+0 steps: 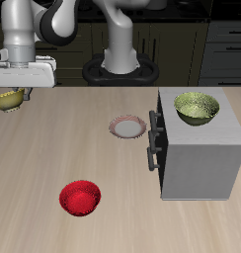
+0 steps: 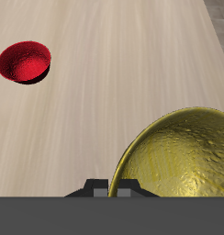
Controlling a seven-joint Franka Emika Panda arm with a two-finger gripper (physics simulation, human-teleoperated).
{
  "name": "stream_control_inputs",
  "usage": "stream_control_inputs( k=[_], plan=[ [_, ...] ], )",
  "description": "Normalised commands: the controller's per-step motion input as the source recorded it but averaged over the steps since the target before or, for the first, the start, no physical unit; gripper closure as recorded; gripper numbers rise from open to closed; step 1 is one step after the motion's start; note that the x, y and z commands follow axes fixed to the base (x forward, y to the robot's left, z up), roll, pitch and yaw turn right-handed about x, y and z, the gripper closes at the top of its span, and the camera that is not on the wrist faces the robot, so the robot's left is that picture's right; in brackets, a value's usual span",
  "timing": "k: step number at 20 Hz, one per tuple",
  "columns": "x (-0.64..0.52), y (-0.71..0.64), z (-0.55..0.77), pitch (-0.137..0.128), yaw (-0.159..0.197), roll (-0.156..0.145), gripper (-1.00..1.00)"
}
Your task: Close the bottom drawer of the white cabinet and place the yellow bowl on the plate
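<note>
The pincer [image 1: 12, 92] hung over the yellow bowl [image 1: 8, 99] at the bench [image 1: 53, 148] edge, apparently pinching its rim; the plate [image 1: 126, 126] sat well apart.

The small glossy golden-yellow round bowl [image 1: 8, 99] [image 2: 178, 156] hangs from the gripper, slightly tilted, near one side edge of the pale wooden desk [image 1: 53, 148], far from the boxy light grey-white cabinet [image 1: 197, 148]. The small flat round plate with a pinkish-brown rim and pale grey centre [image 1: 126, 126] lies bare just beside the cabinet's front. Dark bar handles line that front; the lower drawer [image 1: 158, 164] looks pushed in.
</note>
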Motion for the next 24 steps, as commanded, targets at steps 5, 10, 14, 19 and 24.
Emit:
stream_control_inputs(
  k=[5,10,14,19,24],
  plan=[
    [-0.24,0.4,-0.02,0.001,-0.012,0.048,1.0],
    [-0.05,0.29,-0.15,0.023,0.001,0.019,1.0],
    [0.06,0.12,-0.04,0.003,-0.059,-0.028,1.0],
    [-0.04,0.22,-0.08,0.012,-0.048,-0.06,1.0],
    [-0.06,0.12,-0.31,0.014,0.001,-0.059,1.0]
  ],
)
